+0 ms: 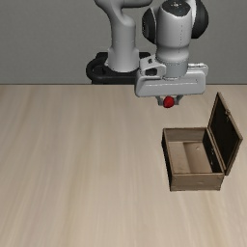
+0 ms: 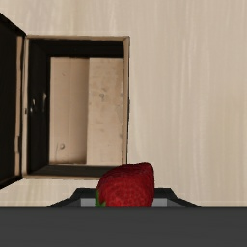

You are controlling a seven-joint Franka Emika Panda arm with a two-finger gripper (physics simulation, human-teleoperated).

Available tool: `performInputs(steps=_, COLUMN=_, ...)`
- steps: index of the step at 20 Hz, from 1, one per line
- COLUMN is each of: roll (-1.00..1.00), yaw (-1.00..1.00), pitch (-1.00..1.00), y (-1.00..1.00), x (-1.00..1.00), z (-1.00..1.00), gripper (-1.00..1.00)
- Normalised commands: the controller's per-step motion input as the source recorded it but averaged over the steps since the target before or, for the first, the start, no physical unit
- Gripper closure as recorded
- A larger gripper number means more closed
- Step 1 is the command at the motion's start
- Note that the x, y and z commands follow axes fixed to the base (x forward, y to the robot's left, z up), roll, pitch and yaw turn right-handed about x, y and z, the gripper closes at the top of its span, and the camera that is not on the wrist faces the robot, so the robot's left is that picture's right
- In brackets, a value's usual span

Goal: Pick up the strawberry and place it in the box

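**Inspector A:** What is sitting nearest?

**Inspector B:** The 2 fingers [image 2: 166, 200] are pressing on the strawberry [image 2: 125, 185] from both sides, clamping it. It is hanging clear of the bench [image 1: 68, 164].

**Inspector A:** Why is it being held up there?

**Inspector B:** I am judging that the height is letting it pass over the box's wall rather than knock it.

**Inspector A:** How is the fruit lying?

**Inspector B:** A speck of green is showing at the end on the lid's side. I am therefore reading the long axis as running roughly across, finger to finger, with the red tip pointing away from the lid. The fingers are hiding part of it, so I am not calling that certain.

**Inspector A:** And beyond it?

**Inspector B:** The 1 box [image 2: 108, 106] is standing near, but not under the fruit yet. Its lid [image 2: 10, 106] is standing swung back, leaving the opening facing up, with nothing lying inside. A straight release should be serving once the fingers are hovering over that opening. Farthest out, the bench is surrounding the box.
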Motion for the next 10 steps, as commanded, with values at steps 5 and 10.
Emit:
performInputs(steps=5, roll=0.00, yaw=0.00, pitch=0.00, y=0.80, x=0.00, z=0.00, gripper=-1.00)
performInputs(steps=10, roll=0.00, yaw=0.00, pitch=0.00, y=0.00, x=0.00, z=0.00, gripper=-1.00)
